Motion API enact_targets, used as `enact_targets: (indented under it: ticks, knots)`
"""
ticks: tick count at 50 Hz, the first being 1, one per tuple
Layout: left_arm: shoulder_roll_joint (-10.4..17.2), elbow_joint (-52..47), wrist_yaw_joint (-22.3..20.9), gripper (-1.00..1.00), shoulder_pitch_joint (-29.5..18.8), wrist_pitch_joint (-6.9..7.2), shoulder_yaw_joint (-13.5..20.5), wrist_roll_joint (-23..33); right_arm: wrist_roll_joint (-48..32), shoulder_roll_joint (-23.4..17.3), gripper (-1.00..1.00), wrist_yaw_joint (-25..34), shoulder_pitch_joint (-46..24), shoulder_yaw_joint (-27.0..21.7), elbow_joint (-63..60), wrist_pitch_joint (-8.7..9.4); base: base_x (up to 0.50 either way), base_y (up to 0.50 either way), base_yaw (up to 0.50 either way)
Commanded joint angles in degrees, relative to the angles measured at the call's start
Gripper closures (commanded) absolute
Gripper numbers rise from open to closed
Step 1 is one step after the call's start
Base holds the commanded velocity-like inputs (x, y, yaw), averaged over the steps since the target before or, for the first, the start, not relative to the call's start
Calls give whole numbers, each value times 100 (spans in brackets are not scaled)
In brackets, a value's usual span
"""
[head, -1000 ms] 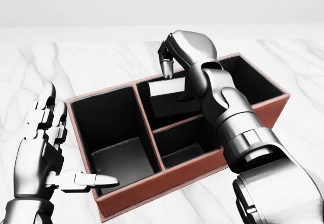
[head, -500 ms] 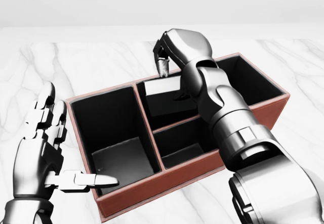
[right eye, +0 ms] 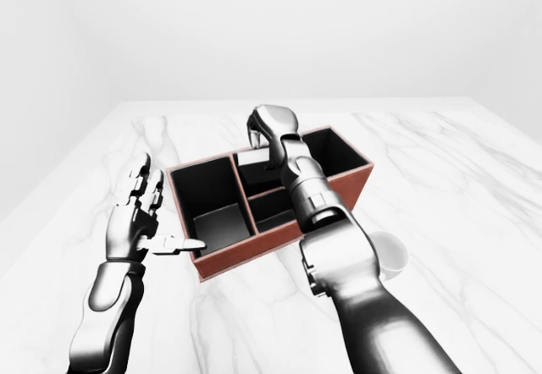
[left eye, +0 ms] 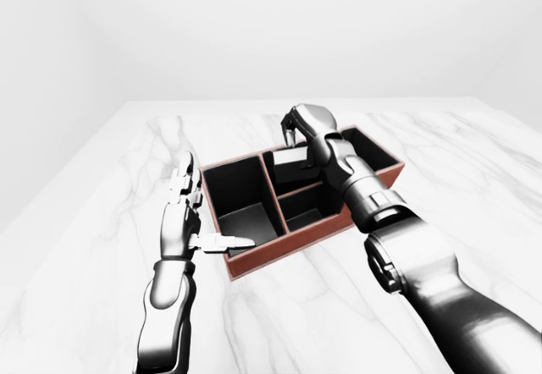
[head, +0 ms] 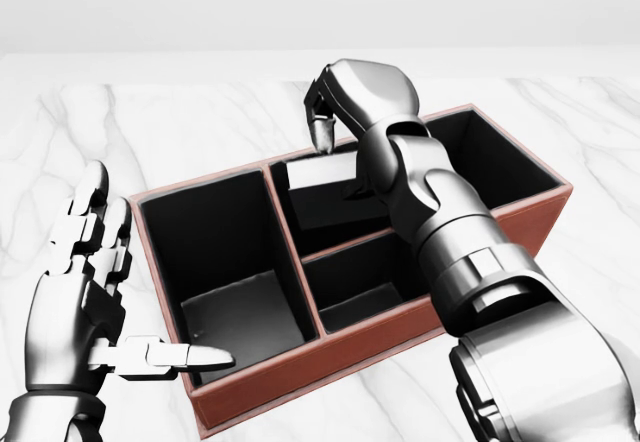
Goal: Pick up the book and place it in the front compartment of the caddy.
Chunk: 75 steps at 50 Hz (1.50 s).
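The red-brown caddy (head: pixel 300 370) lies on the white marble table, divided into several dark compartments. The dark book (head: pixel 322 184) stands tilted in the small upper-middle compartment of the head view, its top edge above the rim. My right hand (head: pixel 340 162) reaches over the caddy from the lower right. Its curled fingers (head: pixel 322 134) press on the book's top edge, and the thumb sits at the book's right side. My left hand (head: pixel 125 282) is open at the caddy's left wall, fingers up and thumb lying over the lower-left corner.
A white cup (right eye: pixel 391 254) stands on the table to the right of the caddy, beside my right arm. The marble table (left eye: pixel 440 162) stretches wide on all sides, with its left edge visible in the eye views.
My right hand has shifted slightly left and up in the head view, and the book has moved with it. The left hand and the caddy have stayed still.
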Motion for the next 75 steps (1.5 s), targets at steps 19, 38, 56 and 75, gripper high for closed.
enact_targets:
  ticks: [19,38,56,75]
  knots:
    - [3,16,-1,-100,-21,0,17,-24,-105,63,100,-358,-11,-142,177,0,0,0,0]
    - [0,-29,-2,-100,1,0,-2,-20,-169,87,100,-467,-13,-134,204,0,0,0,0]
    - [0,17,-11,-100,-2,0,-2,-25,-252,100,100,-636,-13,-115,233,0,0,0,0]
    - [-6,-15,-6,-100,10,0,-21,-17,-302,158,100,-754,42,-107,289,0,0,0,0]
